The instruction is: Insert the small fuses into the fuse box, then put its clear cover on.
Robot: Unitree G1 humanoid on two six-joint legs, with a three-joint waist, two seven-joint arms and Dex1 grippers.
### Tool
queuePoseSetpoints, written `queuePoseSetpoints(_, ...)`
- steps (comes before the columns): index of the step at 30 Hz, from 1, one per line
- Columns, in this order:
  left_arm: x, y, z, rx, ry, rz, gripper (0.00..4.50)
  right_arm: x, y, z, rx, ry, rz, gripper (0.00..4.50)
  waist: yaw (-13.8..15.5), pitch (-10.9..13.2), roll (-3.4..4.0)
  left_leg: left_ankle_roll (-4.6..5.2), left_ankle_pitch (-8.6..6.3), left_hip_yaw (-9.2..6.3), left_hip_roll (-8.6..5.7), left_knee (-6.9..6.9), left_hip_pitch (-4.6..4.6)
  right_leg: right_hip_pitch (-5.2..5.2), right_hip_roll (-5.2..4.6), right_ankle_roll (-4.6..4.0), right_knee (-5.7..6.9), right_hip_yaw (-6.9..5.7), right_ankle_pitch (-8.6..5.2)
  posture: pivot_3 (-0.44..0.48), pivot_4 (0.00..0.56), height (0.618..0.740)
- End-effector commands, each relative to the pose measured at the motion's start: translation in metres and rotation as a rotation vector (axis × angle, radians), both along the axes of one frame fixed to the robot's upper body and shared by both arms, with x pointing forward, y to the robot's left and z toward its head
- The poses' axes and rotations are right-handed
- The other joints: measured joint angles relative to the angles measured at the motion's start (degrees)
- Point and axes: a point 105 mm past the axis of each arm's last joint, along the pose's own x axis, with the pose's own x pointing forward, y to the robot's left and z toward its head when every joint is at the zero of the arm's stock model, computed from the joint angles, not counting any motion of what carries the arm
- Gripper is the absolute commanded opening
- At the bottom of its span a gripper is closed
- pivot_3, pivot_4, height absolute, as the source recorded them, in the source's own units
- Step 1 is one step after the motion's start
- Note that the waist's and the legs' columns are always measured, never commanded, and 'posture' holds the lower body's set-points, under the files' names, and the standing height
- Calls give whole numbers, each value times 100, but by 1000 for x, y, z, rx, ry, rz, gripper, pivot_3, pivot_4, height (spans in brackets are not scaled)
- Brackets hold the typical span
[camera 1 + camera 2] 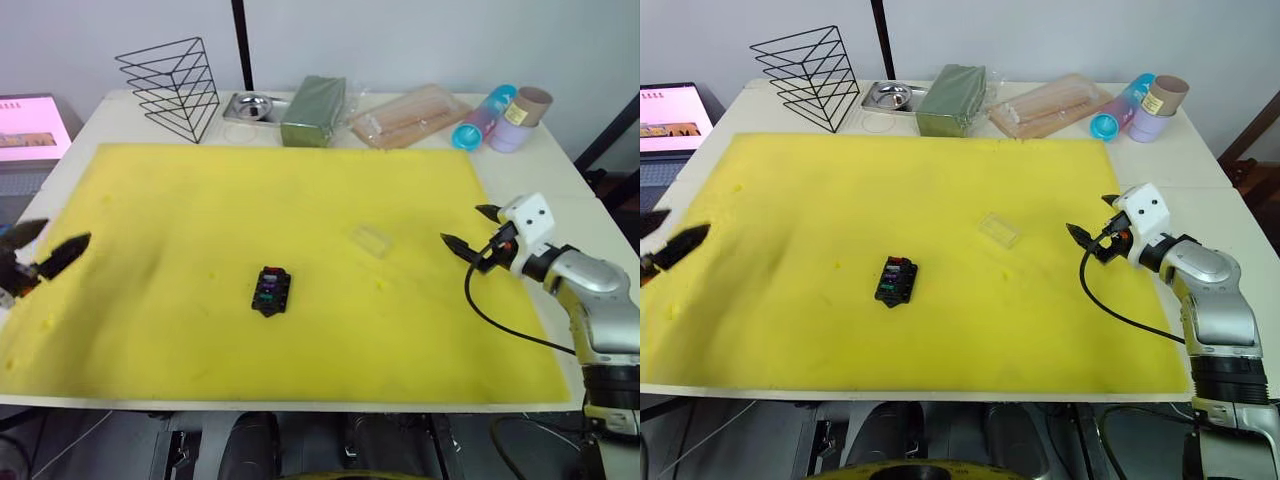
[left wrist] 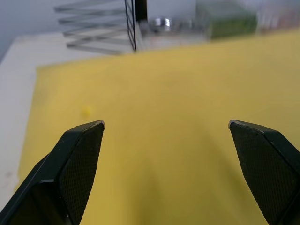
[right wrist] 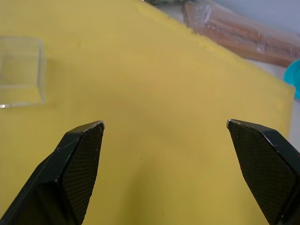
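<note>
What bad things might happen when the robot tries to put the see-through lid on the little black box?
The clear cover is see-through and hard to spot against the yellow mat, so the open right gripper might miss it or pinch it crooked.

The fuse box lies loose on the soft mat with colored fuses in its slots. Nothing holds it: the open left gripper is far off at the mat's edge. Pressing the cover down could slide or tip the box.

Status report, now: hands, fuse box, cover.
Left hand open, empty. Right hand open, empty. Fuse box mid-mat with fuses seated; clear cover still off, lying apart. Nothing in the way.
</note>
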Motion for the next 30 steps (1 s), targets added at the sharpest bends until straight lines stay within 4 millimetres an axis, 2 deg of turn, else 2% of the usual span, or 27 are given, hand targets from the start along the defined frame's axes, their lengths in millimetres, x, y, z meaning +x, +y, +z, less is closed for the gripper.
queuePoseSetpoints(1,-9,-63,61,71,-121,-271,4500,0,16,23,-12,-30,92,4465,3,1,-5,0,0,-2,0,2,-2,0,-1,3,0,0,2,0,150,740)
queuePoseSetpoints(5,-20,-114,61,167,-88,-481,4500,-2,44,25,-26,0,219,4465,-42,-4,22,-1,0,3,-4,-5,4,1,-3,6,-3,7,3,0,150,740)
queuePoseSetpoints(10,-28,-152,64,212,-117,-607,4500,-6,74,30,-25,7,336,4465,-46,-1,25,-1,1,-1,2,-3,7,0,12,5,3,10,3,0,150,740)
queuePoseSetpoints(17,-36,-161,56,267,-89,-653,4500,-15,93,34,-13,32,414,4465,-27,-1,23,-1,1,0,-3,0,4,1,7,5,-1,10,3,0,150,740)
queuePoseSetpoints(24,-53,-192,50,278,-94,-779,4500,-3,114,12,0,72,391,4465,-28,-1,20,-1,1,-2,-3,4,4,2,7,5,1,10,3,0,150,740)
queuePoseSetpoints(26,-55,-200,51,277,-99,-804,4500,3,115,-1,-18,97,362,4465,-27,-1,20,-2,1,-2,-3,4,4,2,7,5,1,10,3,0,150,740)
queuePoseSetpoints(30,-55,-204,49,270,-92,-808,4500,13,116,-13,-4,110,316,4465,-27,-1,21,-2,2,-2,-4,5,4,3,7,5,1,10,3,0,150,740)
